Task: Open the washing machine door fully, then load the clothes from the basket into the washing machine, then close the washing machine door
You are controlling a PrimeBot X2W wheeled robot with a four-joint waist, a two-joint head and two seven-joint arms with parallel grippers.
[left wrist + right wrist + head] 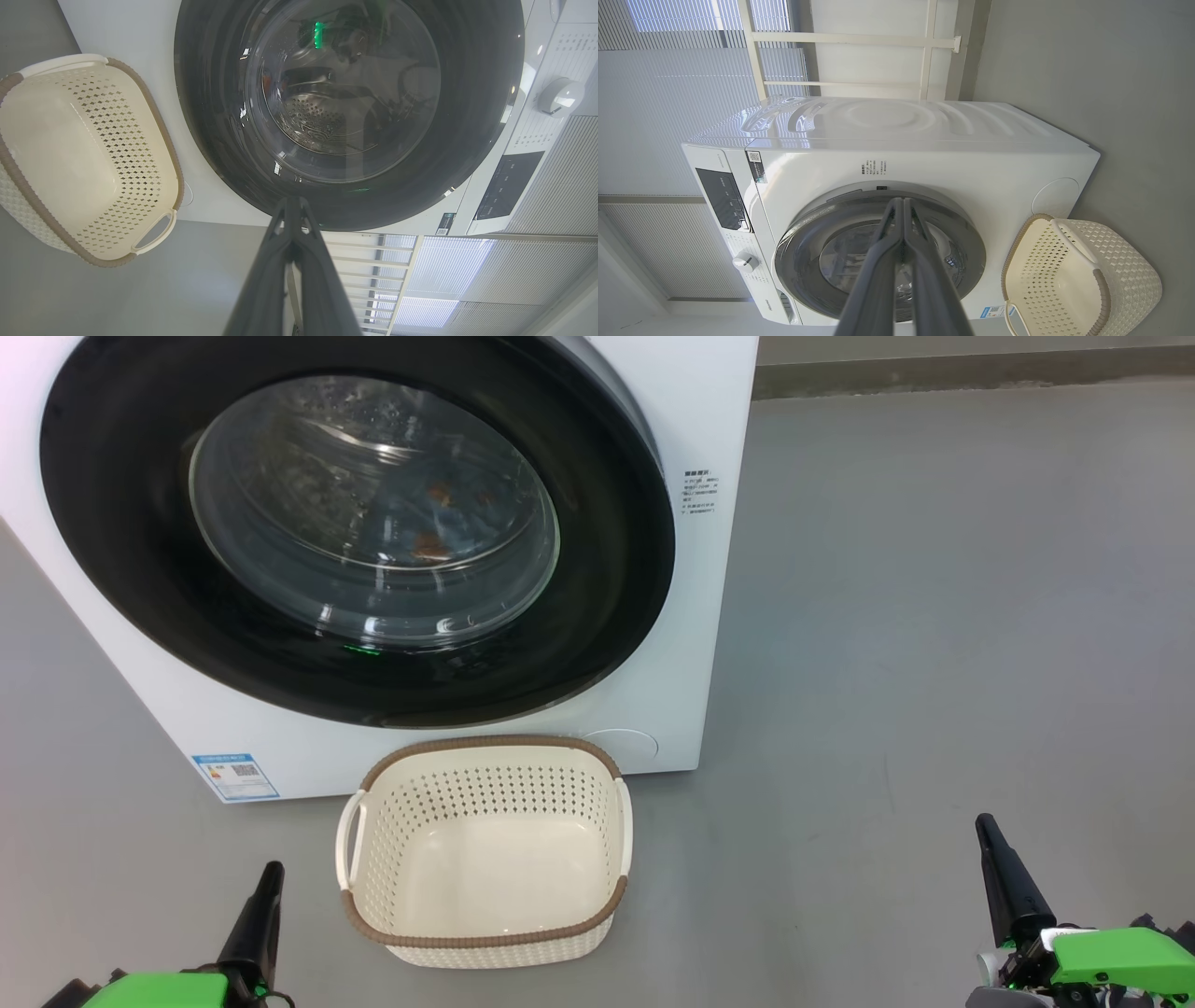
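The washing machine door [121, 523] is sitting shut, its top cut off; through its glass I'm making out the clothes [431, 546] only as blurred orange specks. The basket [485, 744] is standing just before it. Left end effector [273, 870] and right end effector [983, 823] are hanging pinched narrow, gripping nothing.

Washing machine [709, 569] with its door [121, 523] shut — basket [485, 744] on the grey floor [934, 616] just before it.
Orange-brown printed clothes [431, 546] show dimly through the glass; left gripper [269, 873] and right gripper [985, 823] sit low, fingers pressed together, apart from the basket.
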